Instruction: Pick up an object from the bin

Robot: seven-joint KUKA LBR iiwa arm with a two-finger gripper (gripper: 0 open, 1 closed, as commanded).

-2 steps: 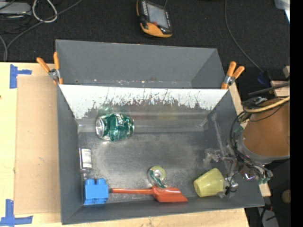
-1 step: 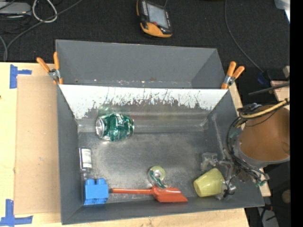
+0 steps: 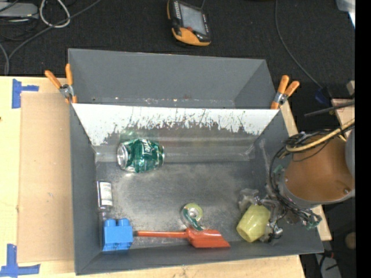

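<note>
Camera view puts my gripper (image 3: 272, 216) low in the bin's near right corner, a dark tangle of metal and cables hanging under the arm's orange wrist cover (image 3: 317, 177), which comes in over the right wall. Whether the gripper is apart or closed I cannot tell, since its tip is lost in that clutter. Pressed right up against its left side lies a pale yellow-green cup (image 3: 253, 223), tipped on its side on the floor of the grey bin (image 3: 174, 80); I cannot say if the cup is actually gripped or only touching. Moving left along the near wall, I see an orange-red scoop (image 3: 200, 237) lying flat, its long thin handle pointing left toward a blue toy brick (image 3: 117, 235) in the near left corner. Just above the scoop's blade sits a small greenish-white ring (image 3: 192, 214). Above the brick, close to the left wall, lies a small clear bottle (image 3: 105, 194). Near the back wall's foot, rests a crushed green can (image 3: 141, 155).
</note>
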